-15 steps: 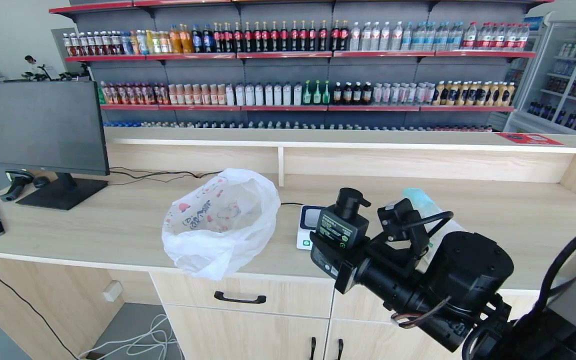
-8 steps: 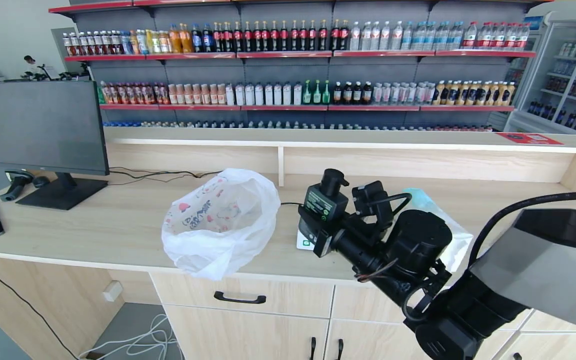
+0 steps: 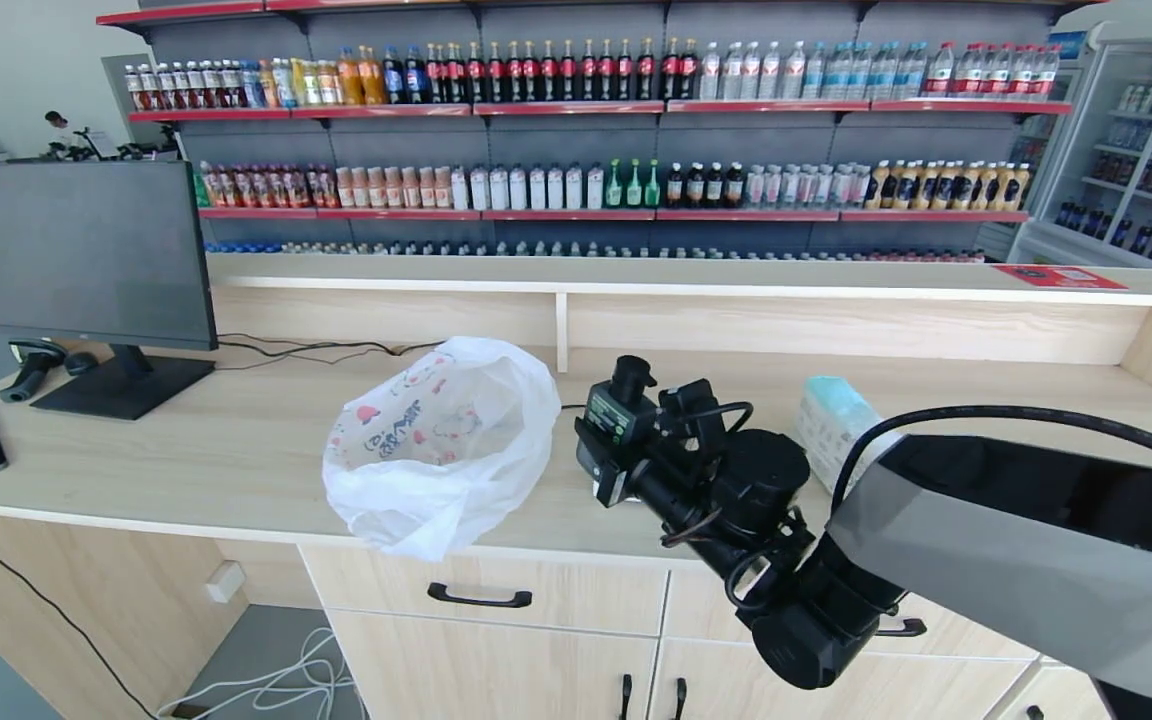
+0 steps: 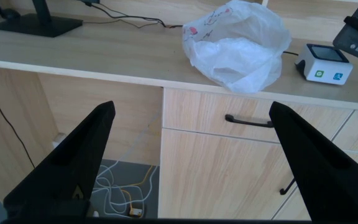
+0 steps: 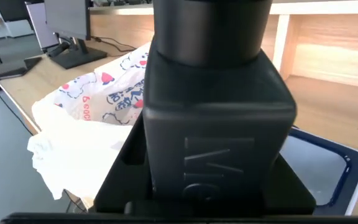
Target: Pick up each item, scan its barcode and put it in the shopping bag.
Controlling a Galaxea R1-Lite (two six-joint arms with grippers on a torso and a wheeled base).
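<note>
Now the right arm is stretching out from close in toward the counter [image 3: 186,450], and over the last second it is carrying the bottle [image 3: 611,412] forward and down, out of open air and in over the scanner [image 4: 325,61]. That is looking like the scan step getting under way, with bagging not yet begun. Down low and nearest, the left gripper [image 4: 191,107] is hanging in front of the drawers [image 4: 253,124] with its fingers spread wide, gripping nothing and touching nothing. Farther out, the right gripper [image 3: 626,455] is clamping the black pump bottle around its lower body, pump head pointing up and away. From the right wrist the bottle [image 5: 213,124] is sitting just above the scanner [image 5: 319,168] window; whether it is touching, I cannot tell, and where the barcode is facing is not showing. Just beside the scanner, toward the robot's left, the bag [image 3: 441,440] is lying open-mouthed on the counter, waiting. Beyond the arm, toward the right, a pack [image 3: 831,420] is standing on the counter, still to be picked.
</note>
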